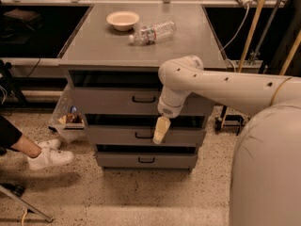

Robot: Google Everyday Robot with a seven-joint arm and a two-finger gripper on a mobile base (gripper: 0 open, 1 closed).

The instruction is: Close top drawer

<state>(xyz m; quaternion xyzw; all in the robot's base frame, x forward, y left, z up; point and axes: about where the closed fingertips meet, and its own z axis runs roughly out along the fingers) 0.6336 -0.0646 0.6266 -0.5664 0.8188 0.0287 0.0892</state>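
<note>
1. Top drawer (108, 101) sits just under the top of the grey cabinet (94, 46). It spans the cabinet's full width and is pulled partly out, with a dark gap showing above its flat front. Its small black handle (144, 99) is at the centre.
2. Far left, a person's leg ends in a white shoe (49, 157) on the speckled floor.
3. A clear bin (68, 119) stands against the cabinet's left side, with small items inside.
4. On the cabinet top, a pale bowl (122, 20) stands upright. Just to its right, a plastic bottle (153, 32) lies on its side.
5. Below the top drawer are the middle drawer (113, 135) and the bottom drawer (117, 160), each with a like handle.
6. The gripper (161, 130) hangs pointing down in front of the middle drawer, just right of that drawer's handle and below the top drawer's front. Whether it is open or closed cannot be told, and it holds nothing visible.
7. The white arm (221, 86) reaches in from the right across the top drawer's right half.
8. The robot's body (268, 168) fills the lower right, with wooden poles (252, 25) leaning behind it.
</note>
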